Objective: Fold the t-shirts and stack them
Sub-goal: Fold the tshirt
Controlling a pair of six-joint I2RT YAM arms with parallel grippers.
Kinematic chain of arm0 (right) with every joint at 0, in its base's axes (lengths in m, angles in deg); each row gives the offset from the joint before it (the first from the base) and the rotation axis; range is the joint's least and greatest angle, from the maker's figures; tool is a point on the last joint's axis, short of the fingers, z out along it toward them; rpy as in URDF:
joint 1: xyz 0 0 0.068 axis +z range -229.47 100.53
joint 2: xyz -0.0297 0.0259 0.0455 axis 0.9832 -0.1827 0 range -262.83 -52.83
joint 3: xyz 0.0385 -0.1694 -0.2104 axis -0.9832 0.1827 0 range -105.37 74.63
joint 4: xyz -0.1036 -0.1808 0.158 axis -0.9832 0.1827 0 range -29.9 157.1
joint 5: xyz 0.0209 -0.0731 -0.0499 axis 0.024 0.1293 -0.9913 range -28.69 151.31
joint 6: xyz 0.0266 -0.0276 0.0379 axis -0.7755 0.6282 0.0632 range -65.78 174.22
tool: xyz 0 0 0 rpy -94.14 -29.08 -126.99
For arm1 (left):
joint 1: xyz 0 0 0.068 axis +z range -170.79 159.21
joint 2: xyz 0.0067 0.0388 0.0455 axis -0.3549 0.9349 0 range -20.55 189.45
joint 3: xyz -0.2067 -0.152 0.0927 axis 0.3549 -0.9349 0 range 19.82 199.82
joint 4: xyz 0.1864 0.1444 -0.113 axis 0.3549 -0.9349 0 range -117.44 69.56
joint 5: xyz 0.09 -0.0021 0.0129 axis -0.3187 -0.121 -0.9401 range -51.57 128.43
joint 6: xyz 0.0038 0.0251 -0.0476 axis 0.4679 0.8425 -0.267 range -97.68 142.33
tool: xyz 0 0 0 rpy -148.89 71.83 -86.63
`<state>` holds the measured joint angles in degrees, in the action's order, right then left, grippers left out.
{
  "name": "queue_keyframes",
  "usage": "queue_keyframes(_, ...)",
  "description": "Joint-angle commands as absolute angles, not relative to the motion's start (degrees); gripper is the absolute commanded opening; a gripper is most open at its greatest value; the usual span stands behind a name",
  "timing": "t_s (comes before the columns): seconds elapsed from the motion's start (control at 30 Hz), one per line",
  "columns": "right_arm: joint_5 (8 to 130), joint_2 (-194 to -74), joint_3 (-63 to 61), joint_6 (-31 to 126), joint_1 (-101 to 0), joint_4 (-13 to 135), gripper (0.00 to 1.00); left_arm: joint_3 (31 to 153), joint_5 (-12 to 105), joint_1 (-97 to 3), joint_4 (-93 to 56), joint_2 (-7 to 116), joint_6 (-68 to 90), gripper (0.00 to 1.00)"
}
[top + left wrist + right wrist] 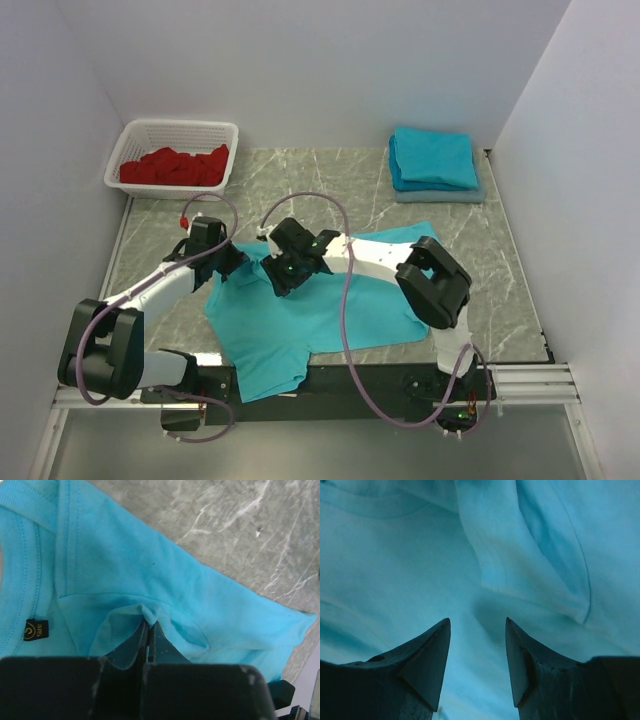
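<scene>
The flat t-shirt [330,310] lies mid-tabletop, a sleeve over the near edge. The left gripper [149,630] pinches a shoulder pleat; the right gripper [477,621] hangs spread above the cloth — best it bites the opposite shoulder so both lift evenly.

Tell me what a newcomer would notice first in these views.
The turquoise t-shirt spread across the middle of the table stands out, with both arms bent over its collar end. The left tool is shut on a pinched ridge of its fabric, while the right tool hovers open close above the cloth. Behind, a stack of folded t-shirts sits far right and a white basket of red cloths far left.
</scene>
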<state>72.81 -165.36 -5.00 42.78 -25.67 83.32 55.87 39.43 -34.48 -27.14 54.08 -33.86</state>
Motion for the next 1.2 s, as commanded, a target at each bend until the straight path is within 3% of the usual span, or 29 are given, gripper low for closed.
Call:
queue_keyframes(0.0,68.61,-167.26,-9.04,42.0,-24.37,80.22,0.54,54.89,38.61,-34.06,-25.01,54.42,-32.26,0.0)
queue_keyframes(0.4,57.45,-172.89,-12.03,39.28,-22.96,80.93,0.48,53.39,39.14,-33.44,-24.31,53.72,-31.99,0.0)
queue_keyframes(0.5,55.51,-173.42,-12.03,38.14,-22.61,80.75,0.43,53.22,39.22,-33.36,-24.48,53.36,-31.82,0.0)
queue_keyframes(0.87,57.35,-168.07,-11.33,37.52,-22.25,81.54,0.07,53.22,40.19,-33.0,-26.5,50.73,-31.73,0.0)
queue_keyframes(1.17,60.77,-160.06,-6.85,38.48,-22.08,84.26,0.0,50.67,41.68,-33.0,-33.18,42.03,-32.95,0.0)
